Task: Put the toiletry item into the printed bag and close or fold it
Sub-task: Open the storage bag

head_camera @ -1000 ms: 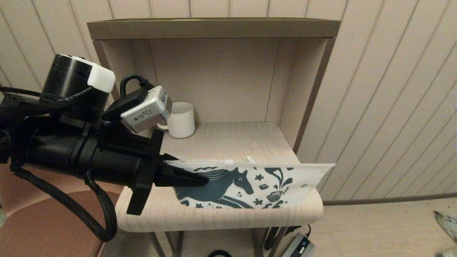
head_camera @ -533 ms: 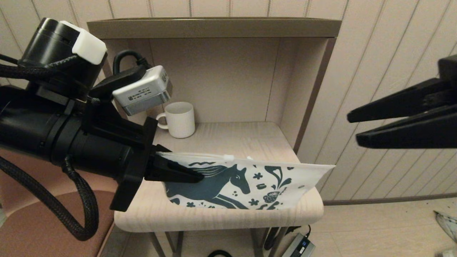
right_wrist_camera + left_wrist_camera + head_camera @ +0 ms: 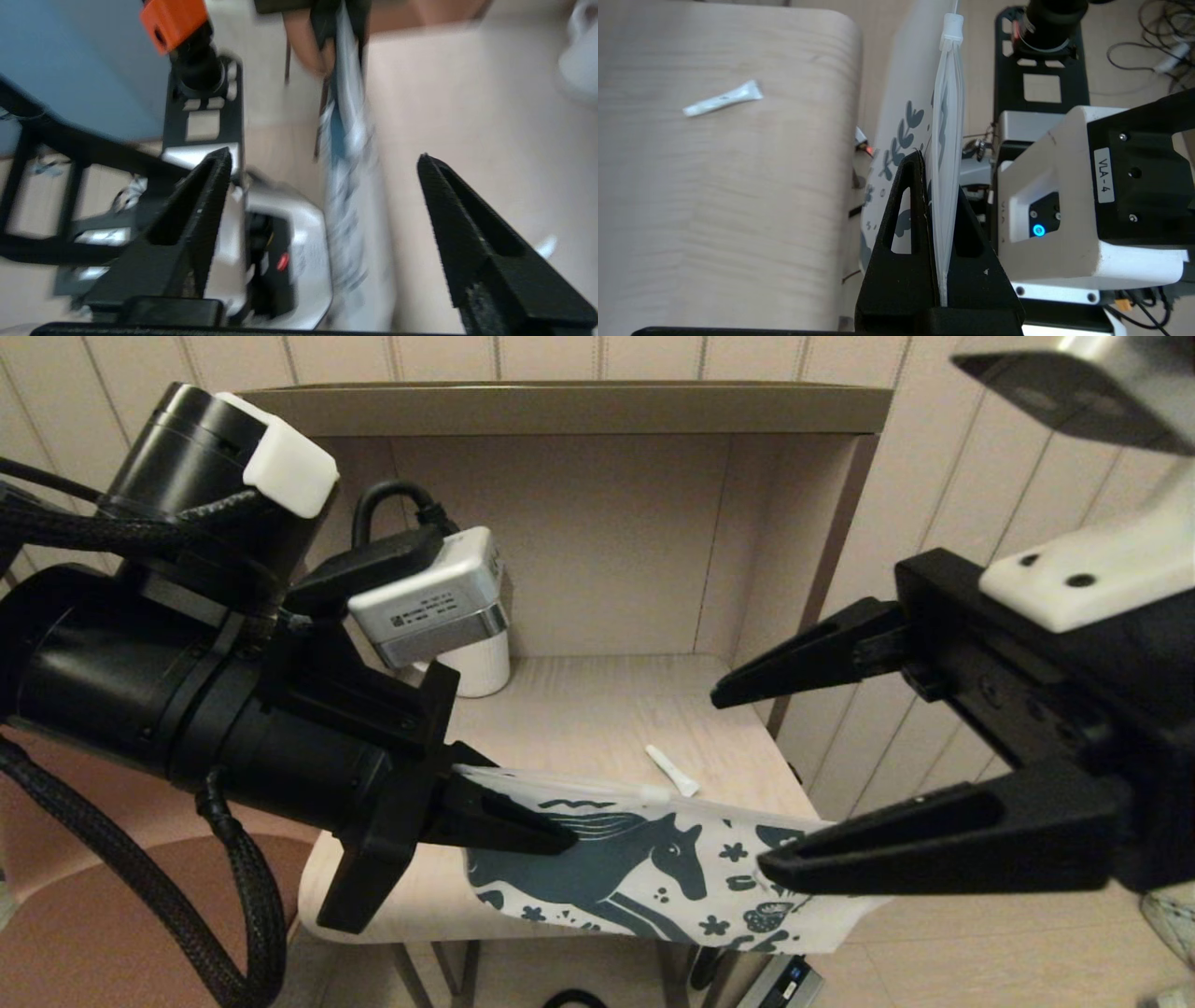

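The printed bag (image 3: pixel 653 877), white with a teal horse, hangs edge-up off the table's front edge. My left gripper (image 3: pixel 553 840) is shut on its left top corner; in the left wrist view the zip strip (image 3: pixel 948 116) runs out from between the closed fingers (image 3: pixel 911 196). The toiletry item (image 3: pixel 674 771), a small white stick, lies on the table just behind the bag and also shows in the left wrist view (image 3: pixel 723 98). My right gripper (image 3: pixel 742 782) is open wide at the bag's right end. In the right wrist view the bag (image 3: pixel 348 186) sits ahead, between the spread fingers (image 3: pixel 205 196).
A white ribbed mug (image 3: pixel 481 667) stands at the back left of the wooden table (image 3: pixel 579 709), partly behind my left wrist. Shelf walls close in the back and right (image 3: pixel 812 579). A reddish seat (image 3: pixel 56 915) is at the left; a power adapter (image 3: pixel 775 980) lies on the floor.
My right gripper has come in from the right and opened wide. My left gripper has carried the bag forward, past the table's front edge, uncovering the toiletry item.
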You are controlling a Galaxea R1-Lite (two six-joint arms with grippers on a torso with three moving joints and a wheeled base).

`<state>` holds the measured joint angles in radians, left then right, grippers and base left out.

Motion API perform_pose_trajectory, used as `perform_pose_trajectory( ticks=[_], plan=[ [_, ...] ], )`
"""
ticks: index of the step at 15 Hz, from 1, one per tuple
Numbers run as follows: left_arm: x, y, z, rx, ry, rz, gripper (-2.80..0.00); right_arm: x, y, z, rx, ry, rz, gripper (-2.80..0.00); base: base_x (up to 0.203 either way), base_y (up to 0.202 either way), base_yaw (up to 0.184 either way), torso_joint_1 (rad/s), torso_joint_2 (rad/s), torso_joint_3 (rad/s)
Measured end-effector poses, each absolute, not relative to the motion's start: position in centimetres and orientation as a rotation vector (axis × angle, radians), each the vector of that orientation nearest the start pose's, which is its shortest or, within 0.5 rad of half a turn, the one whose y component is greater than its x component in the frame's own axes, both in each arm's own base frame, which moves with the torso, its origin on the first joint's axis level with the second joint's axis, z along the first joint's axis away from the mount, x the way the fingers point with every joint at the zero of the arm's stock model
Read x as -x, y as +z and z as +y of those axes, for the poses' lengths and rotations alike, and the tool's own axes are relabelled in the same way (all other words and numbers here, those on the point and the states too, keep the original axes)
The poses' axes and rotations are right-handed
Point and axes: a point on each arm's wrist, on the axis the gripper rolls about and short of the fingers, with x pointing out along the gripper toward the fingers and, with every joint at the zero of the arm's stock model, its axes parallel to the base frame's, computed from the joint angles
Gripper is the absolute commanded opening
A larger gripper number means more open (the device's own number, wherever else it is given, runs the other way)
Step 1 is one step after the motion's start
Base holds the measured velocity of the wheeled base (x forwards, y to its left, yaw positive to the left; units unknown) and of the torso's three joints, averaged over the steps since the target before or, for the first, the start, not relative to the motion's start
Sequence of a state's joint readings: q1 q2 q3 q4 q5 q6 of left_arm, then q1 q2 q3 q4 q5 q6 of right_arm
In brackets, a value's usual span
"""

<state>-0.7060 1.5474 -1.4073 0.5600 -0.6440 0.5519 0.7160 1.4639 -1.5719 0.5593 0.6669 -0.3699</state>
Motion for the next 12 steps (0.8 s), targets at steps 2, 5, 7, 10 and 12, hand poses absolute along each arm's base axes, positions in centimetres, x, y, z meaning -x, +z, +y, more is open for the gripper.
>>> perform_pose_trajectory(
  ticks=[2, 5, 7, 10, 12],
  plan=[
    [-18.7, 28.4, -17.8, -0.472, -1.467, 0.387, -2.80, -17.2, 34.1, 16.1, 0.308, 1.444, 0.185, 0.00, 0.000, 0.000, 0.000, 0.000, 0.00, 0.000],
    [-19.3, 28.2, -18.4, -0.473, -1.470, 0.395, -2.80, -19.1, 32.9, 16.1, 0.297, 1.450, 0.201, 0.00, 0.000, 0.000, 0.000, 0.000, 0.00, 0.000],
    [-19.7, 28.4, -18.8, -0.472, -1.470, 0.386, -2.80, -19.8, 32.3, 16.1, 0.303, 1.446, 0.199, 0.00, 0.000, 0.000, 0.000, 0.000, 0.00, 0.000],
    [-20.1, 28.4, -19.1, -0.472, -1.470, 0.386, -2.80, -20.2, 31.7, 16.3, 0.298, 1.457, 0.216, 0.00, 0.000, 0.000, 0.000, 0.000, 0.00, 0.000],
    [-20.1, 28.5, -19.0, -0.472, -1.468, 0.388, -2.80, -20.5, 31.4, 16.5, 0.296, 1.462, 0.228, 0.00, 0.000, 0.000, 0.000, 0.000, 0.00, 0.000]
  ],
)
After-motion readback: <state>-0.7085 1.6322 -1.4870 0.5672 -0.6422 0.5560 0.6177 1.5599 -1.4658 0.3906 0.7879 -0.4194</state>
